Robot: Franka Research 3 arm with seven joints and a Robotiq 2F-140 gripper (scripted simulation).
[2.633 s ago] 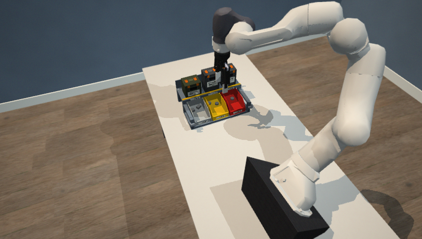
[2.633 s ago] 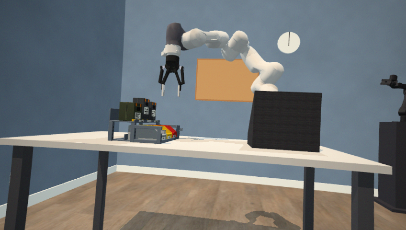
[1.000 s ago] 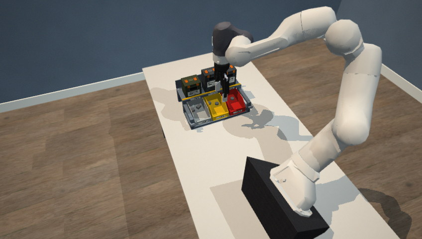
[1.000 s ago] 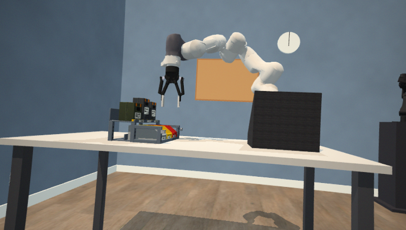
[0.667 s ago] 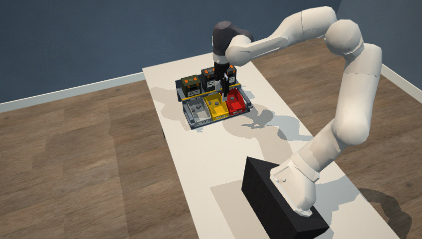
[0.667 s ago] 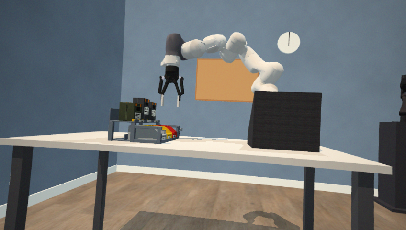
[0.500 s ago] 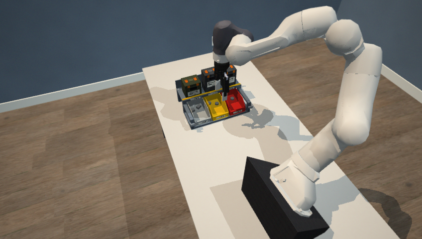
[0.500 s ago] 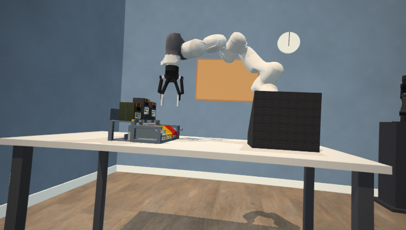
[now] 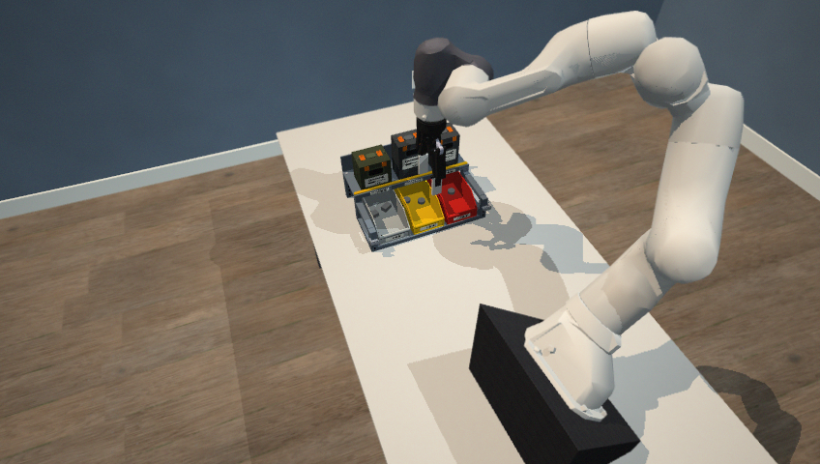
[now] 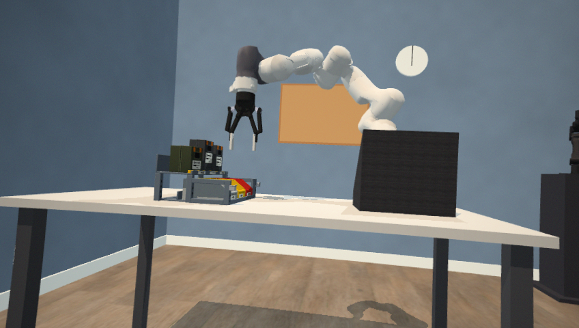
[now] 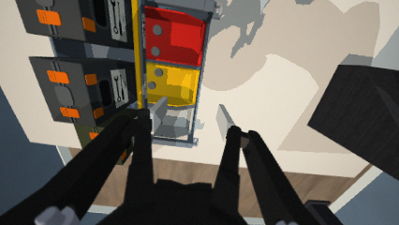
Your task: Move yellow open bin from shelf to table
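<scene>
The pincer hung in the air above the shelf, its fingers spread partway and gripping nothing. The yellow bin sat on the lower level of the shelf, near the far end of the table, between the grey bin and the red bin, with two small grey parts visible inside it. Three dark cases stood on the upper level behind the bins. A black block carrying the arm's base stood at the table's near end.
</scene>
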